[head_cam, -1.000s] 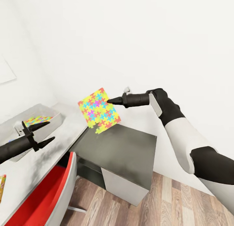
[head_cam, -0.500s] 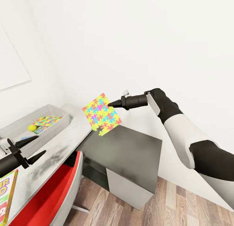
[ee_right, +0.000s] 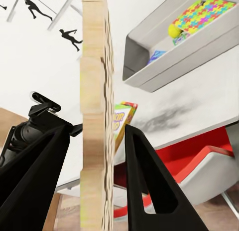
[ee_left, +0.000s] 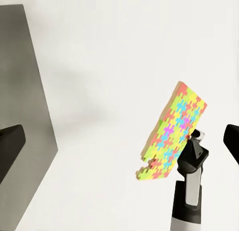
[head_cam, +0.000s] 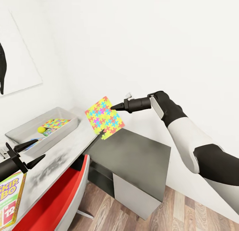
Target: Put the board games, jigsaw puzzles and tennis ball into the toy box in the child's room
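A jigsaw puzzle was held clamped in the right hand above the bench, while the left hand, fingers apart, was poised near the toy box and red chair.

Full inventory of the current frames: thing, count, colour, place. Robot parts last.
jigsaw puzzle: 1, multicoloured, held in the air over the dark desk corner
second jigsaw puzzle: 1, multicoloured, inside the toy box
toy box: 1, light grey, on the white desk
tennis ball: 1, yellow-green, in the toy box
SKIP BO box: 1, green-edged, on the desk's near end
chair: 1, red and white, by the desk
desk: 1, white, dark grey corner
left gripper: open, over the desk
right gripper: shut on the jigsaw puzzle
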### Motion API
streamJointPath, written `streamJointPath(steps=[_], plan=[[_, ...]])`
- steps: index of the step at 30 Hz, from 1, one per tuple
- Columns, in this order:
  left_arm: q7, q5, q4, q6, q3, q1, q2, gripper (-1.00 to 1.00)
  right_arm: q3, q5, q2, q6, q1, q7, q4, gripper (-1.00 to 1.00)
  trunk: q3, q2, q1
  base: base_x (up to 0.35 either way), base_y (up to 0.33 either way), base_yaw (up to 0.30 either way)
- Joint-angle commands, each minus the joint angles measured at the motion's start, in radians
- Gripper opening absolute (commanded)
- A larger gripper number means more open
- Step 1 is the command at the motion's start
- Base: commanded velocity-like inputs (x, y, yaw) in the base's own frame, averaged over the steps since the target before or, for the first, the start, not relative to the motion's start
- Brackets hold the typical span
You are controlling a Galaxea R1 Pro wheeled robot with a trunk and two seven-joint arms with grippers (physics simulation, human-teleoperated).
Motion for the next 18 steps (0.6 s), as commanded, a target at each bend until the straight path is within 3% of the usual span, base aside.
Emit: streamJointPath(steps=[1,6,16,18], plan=[[0.011,0.007,0.000,0.002,0.001,-0.001,0.000,1.00,0.001,-0.002,0.000,0.004,-0.001,0.002,0.000,-1.00,0.000,-0.002,0.001,0.000,0.000,0.098],[0.011,-0.031,0.001,0.002,0.002,-0.001,-0.001,1.00,0.000,-0.002,0.001,0.004,-0.001,0.002,0.000,-1.00,0.007,-0.002,0.001,0.000,0.000,0.097],[0.016,-0.051,0.017,-0.001,0.002,0.000,-0.001,1.00,-0.002,-0.002,-0.001,0.004,-0.001,0.002,-0.004,-1.00,0.023,-0.002,0.001,0.000,0.000,0.091],[0.017,-0.082,0.025,-0.003,-0.003,0.000,-0.005,1.00,-0.001,-0.001,-0.001,0.004,0.000,0.002,-0.006,-1.00,0.026,-0.002,0.001,0.000,0.000,0.050]])
